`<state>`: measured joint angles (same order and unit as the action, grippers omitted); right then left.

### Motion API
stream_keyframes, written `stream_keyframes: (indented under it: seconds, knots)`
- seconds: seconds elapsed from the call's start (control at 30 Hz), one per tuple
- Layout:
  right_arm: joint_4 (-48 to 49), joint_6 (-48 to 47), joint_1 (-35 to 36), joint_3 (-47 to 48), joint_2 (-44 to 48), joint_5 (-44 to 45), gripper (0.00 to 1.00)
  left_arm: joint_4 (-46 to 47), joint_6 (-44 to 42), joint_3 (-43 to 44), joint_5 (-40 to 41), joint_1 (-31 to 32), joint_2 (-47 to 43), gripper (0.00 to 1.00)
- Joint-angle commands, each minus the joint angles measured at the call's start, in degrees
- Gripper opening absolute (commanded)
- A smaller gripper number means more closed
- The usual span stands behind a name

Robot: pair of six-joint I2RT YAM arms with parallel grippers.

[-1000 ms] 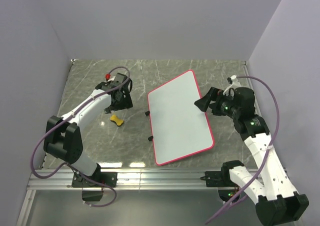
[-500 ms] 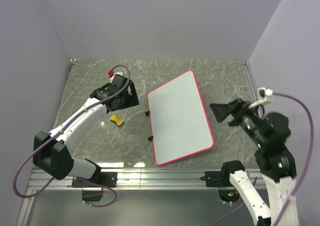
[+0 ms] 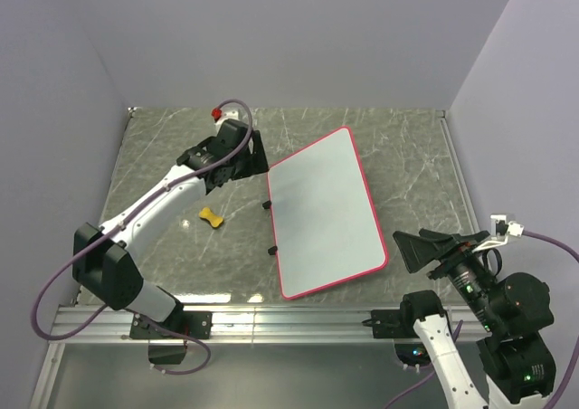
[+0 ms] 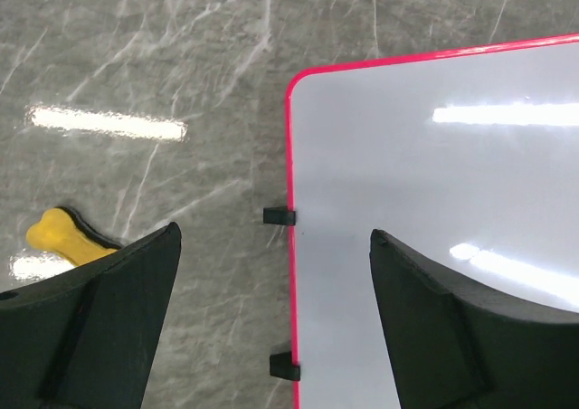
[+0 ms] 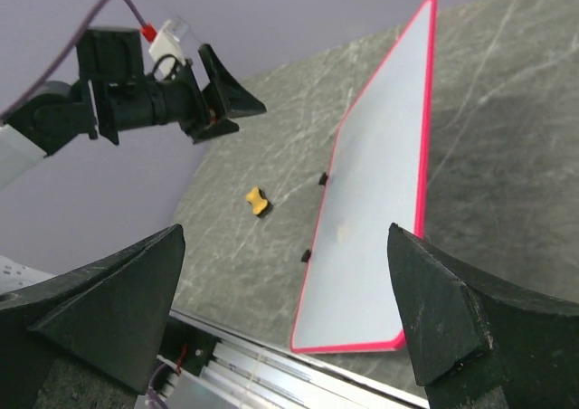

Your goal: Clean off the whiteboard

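Evidently the large flat white rectangular whiteboard (image 3: 321, 214) with a red-pink rim lies unmarked on the grey marbled table (image 3: 163, 147). The left gripper (image 3: 254, 160) hovers above its far-left corner and the right gripper (image 3: 409, 249) off its near-right corner, 2 wide-spread, empty. Erasing looks finished; next comes parking the arms clear.

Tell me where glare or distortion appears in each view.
Left wrist view: bright light strips glare on the whiteboard and the table. Right wrist view: tilted, whiteboard foreshortened, no strong glare. Top view: sharp, faint glare at the table's near edge.
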<state>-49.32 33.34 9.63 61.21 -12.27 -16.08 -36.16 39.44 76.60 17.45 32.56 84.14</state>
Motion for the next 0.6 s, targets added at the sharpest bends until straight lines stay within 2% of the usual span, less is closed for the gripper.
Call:
stream_keyframes:
  seconds: [0.0,0.3,0.57]
  knots:
    - [-3.76,-1.61,0.39,2.51,-0.03,1.57,1.0,1.01,-1.56,3.46,1.27,0.84,1.73,0.9]
    - [-6.84,-3.55,0.39,4.8,0.85,2.28,1.0,0.66,-1.73,4.61,2.59,1.37,2.43,0.9]
    - [-7.37,-5.04,0.39,4.79,-0.29,-1.33,0.98,0.65,-2.26,4.7,4.52,1.37,2.26,0.9]
